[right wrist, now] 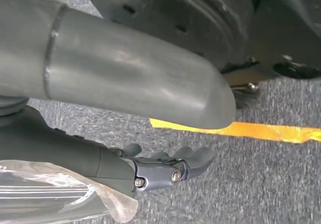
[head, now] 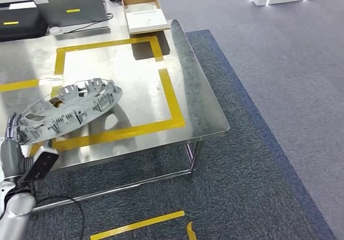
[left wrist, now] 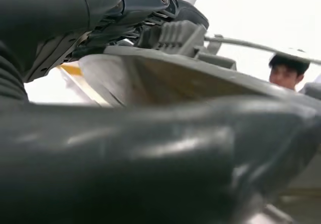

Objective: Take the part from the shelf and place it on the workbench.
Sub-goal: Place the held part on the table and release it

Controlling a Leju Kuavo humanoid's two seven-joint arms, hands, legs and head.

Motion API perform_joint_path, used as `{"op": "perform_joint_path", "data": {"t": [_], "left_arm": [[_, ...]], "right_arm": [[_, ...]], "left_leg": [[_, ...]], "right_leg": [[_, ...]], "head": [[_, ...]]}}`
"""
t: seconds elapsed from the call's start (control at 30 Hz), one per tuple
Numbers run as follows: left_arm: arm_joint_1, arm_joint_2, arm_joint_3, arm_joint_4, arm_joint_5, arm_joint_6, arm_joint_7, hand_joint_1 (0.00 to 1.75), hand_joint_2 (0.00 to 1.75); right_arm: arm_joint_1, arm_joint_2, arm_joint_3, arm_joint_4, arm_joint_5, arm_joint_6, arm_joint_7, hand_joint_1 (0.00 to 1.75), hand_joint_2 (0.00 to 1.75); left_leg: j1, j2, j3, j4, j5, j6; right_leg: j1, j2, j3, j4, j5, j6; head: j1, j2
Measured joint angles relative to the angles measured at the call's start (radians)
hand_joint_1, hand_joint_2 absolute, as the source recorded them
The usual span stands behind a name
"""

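Left hand (head: 12, 135) at the lower left of the head view is gripping the part (head: 69, 108) by its near rim, so the ring is hanging tilted just over the near edge of the workbench (head: 194, 94), across the left side of the yellow tape square (head: 170, 97). It's looking like a stiff slotted disc, probably light for its size but awkward held from one edge; I'd say the rim is the only sane grab spot, since the ribs look thin. Right hand (right wrist: 166, 166) is hanging over carpet holding nothing, fingers apart I think, though it's hard to tell. Farther back, upper middle, an open box (head: 144, 11) is sitting with what's looking like a pale sheet inside.
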Motion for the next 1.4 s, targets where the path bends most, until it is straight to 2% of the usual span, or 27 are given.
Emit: {"op": "perform_joint_path", "data": {"t": [0.07,0.1,0.13,0.2,0.27,0.3,0.37,0.4,0.43,0.47,0.5,0.57,0.63,0.7,0.77,0.83,0.9,0.93,0.97,1.0,1.07,1.1,1.13,1.23,1.27,1.33,1.4], "left_arm": [[-0.017,-0.029,0.0,-0.026,0.052,-0.004,-0.016,0.0,0.0],[-0.026,-0.042,0.0,-0.039,0.072,-0.007,-0.022,0.0,0.0],[-0.034,-0.053,0.0,-0.051,0.088,-0.011,-0.027,0.0,0.0],[-0.042,-0.073,-0.001,-0.075,0.118,-0.019,-0.038,0.0,0.0],[-0.048,-0.089,-0.003,-0.103,0.145,-0.023,-0.048,0.0,0.0],[-0.053,-0.095,-0.005,-0.116,0.152,-0.024,-0.05,0.0,0.0],[-0.059,-0.105,-0.01,-0.134,0.158,-0.024,-0.05,0.0,0.0],[-0.059,-0.11,-0.013,-0.14,0.159,-0.025,-0.05,0.0,0.0],[-0.058,-0.115,-0.015,-0.145,0.159,-0.025,-0.05,0.0,0.0],[-0.058,-0.118,-0.017,-0.15,0.159,-0.025,-0.05,0.0,0.0],[-0.058,-0.121,-0.018,-0.155,0.159,-0.026,-0.05,0.0,0.0],[-0.06,-0.124,-0.02,-0.165,0.159,-0.026,-0.05,0.0,0.0],[-0.063,-0.127,-0.023,-0.172,0.159,-0.026,-0.05,0.0,0.0],[-0.062,-0.128,-0.026,-0.177,0.159,-0.026,-0.05,0.0,0.0],[-0.062,-0.129,-0.03,-0.184,0.159,-0.026,-0.05,0.0,0.0],[-0.063,-0.131,-0.036,-0.189,0.161,-0.025,-0.05,0.0,0.0],[-0.061,-0.134,-0.042,-0.193,0.173,-0.02,-0.053,0.0,0.0],[-0.06,-0.138,-0.045,-0.196,0.183,-0.014,-0.057,0.0,0.0],[-0.06,-0.142,-0.046,-0.201,0.195,-0.005,-0.062,0.0,0.0],[-0.059,-0.148,-0.047,-0.207,0.207,0.006,-0.067,0.0,0.0],[-0.06,-0.161,-0.05,-0.222,0.229,0.031,-0.076,0.0,0.0],[-0.061,-0.166,-0.051,-0.229,0.238,0.042,-0.079,0.0,0.0],[-0.062,-0.171,-0.053,-0.235,0.244,0.051,-0.082,0.0,0.0],[-0.064,-0.18,-0.059,-0.248,0.251,0.06,-0.085,0.0,0.0],[-0.065,-0.182,-0.061,-0.251,0.252,0.061,-0.085,0.0,0.0],[-0.066,-0.185,-0.064,-0.255,0.252,0.062,-0.085,0.0,0.0],[-0.066,-0.186,-0.065,-0.256,0.253,0.063,-0.085,0.0,0.0]], "right_arm": [[-0.003,0.0,0.0,0.0,0.003,0.0,0.001,0.0,0.0],[-0.004,0.0,0.0,0.0,0.004,0.0,0.002,0.0,0.0],[-0.004,-0.001,0.0,0.0,0.005,-0.001,0.003,0.0,0.0],[-0.003,0.0,0.0,0.0,0.008,-0.001,0.005,0.0,0.0],[-0.003,0.001,0.0,0.0,0.009,-0.001,0.005,0.0,0.0],[-0.003,0.001,0.0,0.0,0.009,-0.001,0.004,0.0,0.0],[-0.004,0.001,0.0,0.0,0.01,-0.001,0.004,0.0,0.0],[-0.003,0.001,0.0,0.0,0.011,-0.001,0.004,0.0,0.0],[-0.003,0.001,0.0,0.0,0.011,-0.001,0.004,0.0,0.0],[-0.003,0.001,0.0,0.0,0.011,-0.001,0.004,0.0,0.0],[-0.002,0.001,0.0,0.0,0.011,-0.001,0.004,0.0,0.0],[-0.003,0.002,0.0,0.0,0.012,-0.001,0.004,0.0,0.0],[-0.003,0.002,0.0,0.0,0.012,-0.001,0.004,0.0,0.0],[-0.003,0.002,0.0,0.0,0.012,-0.001,0.002,0.0,0.0],[-0.003,0.002,0.0,0.0,0.012,-0.001,0.0,0.0,0.0],[-0.003,0.002,0.0,0.0,0.012,-0.001,-0.001,0.0,0.0],[-0.001,0.002,0.0,0.0,0.013,-0.001,-0.002,0.0,0.0],[0.0,0.003,0.0,0.0,0.014,-0.001,-0.002,0.0,0.0],[0.0,0.003,0.0,0.0,0.015,-0.002,-0.002,0.0,0.0],[0.0,0.003,0.0,0.0,0.015,-0.003,-0.002,0.0,0.0],[-0.002,0.003,0.0,0.0,0.016,-0.006,-0.002,0.0,0.0],[-0.003,0.003,0.0,0.0,0.017,-0.007,-0.002,0.0,0.0],[-0.004,0.003,0.0,0.0,0.018,-0.008,-0.003,0.0,0.0],[-0.002,0.003,0.0,0.0,0.02,-0.009,-0.003,0.0,0.0],[-0.002,0.004,0.0,0.0,0.021,-0.009,-0.003,0.0,0.0],[-0.003,0.004,0.0,0.0,0.021,-0.01,-0.003,0.0,0.0],[-0.003,0.004,0.0,0.0,0.021,-0.01,-0.003,0.0,0.0]], "left_leg": [[-0.003,-0.002,0.0,0.002,-0.003,-0.003],[-0.004,-0.003,-0.001,0.004,-0.003,-0.007],[-0.006,-0.003,-0.002,0.004,-0.003,-0.011],[-0.006,-0.003,-0.002,0.003,-0.002,-0.02],[-0.005,-0.002,-0.01,0.028,-0.022,-0.029],[-0.004,-0.002,-0.026,0.068,-0.048,-0.035],[0.0,-0.001,-0.081,0.196,-0.112,-0.044],[0.002,-0.001,-0.106,0.254,-0.133,-0.047],[0.002,-0.001,-0.118,0.283,-0.135,-0.048],[0.003,-0.001,-0.112,0.271,-0.117,-0.048],[0.003,0.0,-0.088,0.222,-0.084,-0.047],[0.002,0.002,-0.022,0.081,-0.022,-0.041],[-0.002,0.003,0.011,0.008,-0.007,-0.032],[-0.004,0.001,0.01,0.001,-0.009,-0.021],[-0.001,0.001,0.01,-0.004,-0.004,-0.009],[0.002,0.002,0.01,-0.008,-0.001,0.001],[0.001,0.003,0.009,-0.007,-0.001,0.004],[0.001,0.002,0.009,-0.007,-0.001,0.005],[0.0,0.002,0.009,-0.007,-0.001,0.005],[0.0,0.001,0.01,-0.006,-0.001,0.004],[-0.002,0.0,0.01,-0.002,-0.003,0.001],[-0.004,0.0,0.008,0.0,-0.005,-0.003],[-0.005,0.0,0.006,0.003,-0.005,-0.007],[-0.005,0.0,0.003,0.005,-0.006,-0.021],[-0.004,0.0,0.0,0.016,-0.017,-0.026],[-0.001,0.001,-0.028,0.092,-0.07,-0.036],[0.0,0.001,-0.081,0.224,-0.137,-0.041]], "right_leg": [[0.002,0.001,0.067,-0.144,0.06,-0.009],[0.002,0.001,0.091,-0.191,0.074,-0.013],[0.003,0.002,0.103,-0.212,0.076,-0.016],[0.002,0.003,0.107,-0.217,0.078,-0.021],[-0.003,0.002,0.11,-0.224,0.083,-0.031],[-0.006,0.001,0.112,-0.227,0.085,-0.036],[-0.006,0.0,0.113,-0.227,0.084,-0.039],[-0.006,-0.001,0.113,-0.226,0.084,-0.039],[-0.006,-0.001,0.113,-0.226,0.084,-0.039],[-0.006,-0.001,0.114,-0.226,0.084,-0.039],[-0.006,-0.001,0.115,-0.225,0.083,-0.038],[-0.004,0.0,0.118,-0.224,0.081,-0.034],[-0.001,0.0,0.115,-0.222,0.08,-0.025],[-0.001,-0.001,0.112,-0.223,0.082,-0.013],[-0.002,-0.001,0.102,-0.206,0.067,-0.002],[-0.004,0.0,0.056,-0.114,0.013,0.005],[-0.004,0.0,-0.009,0.023,-0.045,0.009],[-0.004,0.0,-0.029,0.063,-0.054,0.01],[-0.004,0.0,-0.03,0.065,-0.042,0.01],[-0.004,0.0,-0.012,0.026,-0.013,0.008],[-0.004,0.001,0.058,-0.115,0.053,0.003],[-0.003,0.002,0.087,-0.172,0.072,0.0],[-0.003,0.002,0.104,-0.204,0.078,-0.003],[-0.003,0.003,0.11,-0.218,0.079,-0.016],[-0.004,0.003,0.111,-0.22,0.081,-0.022],[-0.008,0.001,0.11,-0.223,0.086,-0.033],[-0.007,0.0,0.108,-0.223,0.087,-0.036]], "head": [[0.0,0.0],[-0.001,0.0],[-0.001,0.0],[-0.001,0.0],[-0.004,0.0],[-0.006,0.0],[-0.01,0.0],[-0.01,0.0],[-0.01,0.0],[-0.01,0.0],[-0.01,0.0],[-0.01,0.0],[-0.009,0.0],[-0.008,0.0],[-0.006,0.0],[-0.003,0.0],[-0.002,0.0],[-0.002,0.0],[-0.001,0.0],[-0.001,0.0],[-0.001,0.0],[-0.002,0.0],[-0.002,0.0],[-0.003,0.0],[-0.004,0.0],[-0.008,0.0],[-0.01,0.0]]}}
